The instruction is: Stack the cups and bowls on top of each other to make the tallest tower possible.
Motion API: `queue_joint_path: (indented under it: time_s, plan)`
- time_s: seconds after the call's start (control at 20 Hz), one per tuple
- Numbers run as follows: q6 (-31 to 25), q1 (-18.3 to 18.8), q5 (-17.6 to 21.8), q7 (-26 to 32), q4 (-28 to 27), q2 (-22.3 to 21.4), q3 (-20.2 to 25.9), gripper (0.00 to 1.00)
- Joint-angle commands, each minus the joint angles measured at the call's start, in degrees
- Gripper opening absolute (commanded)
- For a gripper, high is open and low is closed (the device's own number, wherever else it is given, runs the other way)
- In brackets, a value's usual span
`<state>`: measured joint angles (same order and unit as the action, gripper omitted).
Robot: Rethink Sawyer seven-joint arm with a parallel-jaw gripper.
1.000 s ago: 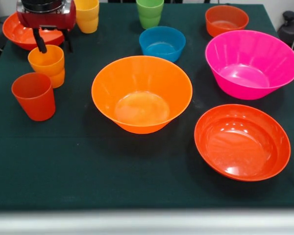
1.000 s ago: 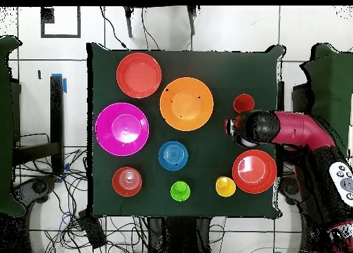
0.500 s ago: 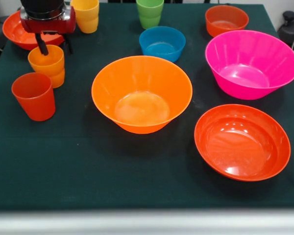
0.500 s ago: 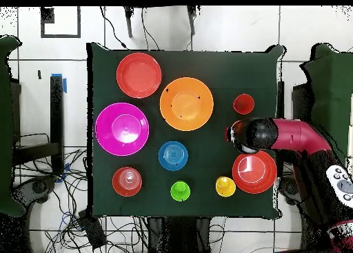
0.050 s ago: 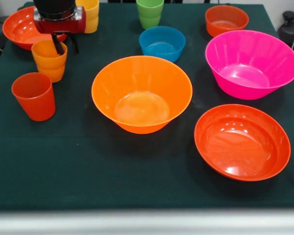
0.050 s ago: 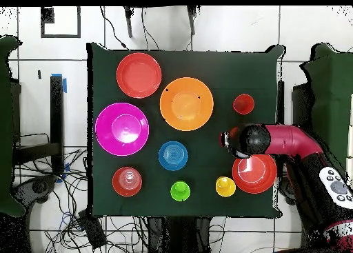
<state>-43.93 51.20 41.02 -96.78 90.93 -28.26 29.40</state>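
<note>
Pincer (image 5: 63,45) hangs over the orange cup (image 5: 49,59) at the left rear of the tabletop (image 5: 88,166), its two dark fingers (image 5: 56,44) set well apart: one dips inside the cup's mouth, against the rim, and the other stands just outside the wall. Whether they press the rim I cannot tell.

Nearest the camera in the front view sits a wide red-orange bowl (image 5: 242,142) on the right. Behind it and to the left stands the large orange bowl (image 5: 141,93), mouth up, and at the far left the red-orange cup (image 5: 34,96), just in front of the orange cup and apart from it. Farther back on the right is the magenta-pink bowl (image 5: 252,63), then the small blue bowl (image 5: 162,43) near the middle. Along the far edge stand the second wide red-orange bowl (image 5: 20,28), the yellow cup (image 5: 90,14) partly behind the pincer's red housing, the green cup (image 5: 150,13) and the small red-orange bowl (image 5: 226,19). Nothing is yet stacked into a tower.

From overhead the red arm (image 6: 293,140) reaches in from the right and its head hides the orange cup almost wholly; the fingers do not show there. That view does show all bowls and cups well spread over the cloth.
</note>
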Motion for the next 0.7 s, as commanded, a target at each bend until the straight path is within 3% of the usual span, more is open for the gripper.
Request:
queue_joint_path:
  time_s: [0.05,0.6,0.7]
  plan:
    - [4.3,-1.9,4.7,8.2,2.7,1.0,1.4,0.00]
    - [5.9,-3.1,5.1,8.2,2.4,0.6,1.5,0.00]
    - [4.9,-3.1,3.7,8.5,3.4,-0.8,2.3,0.00]
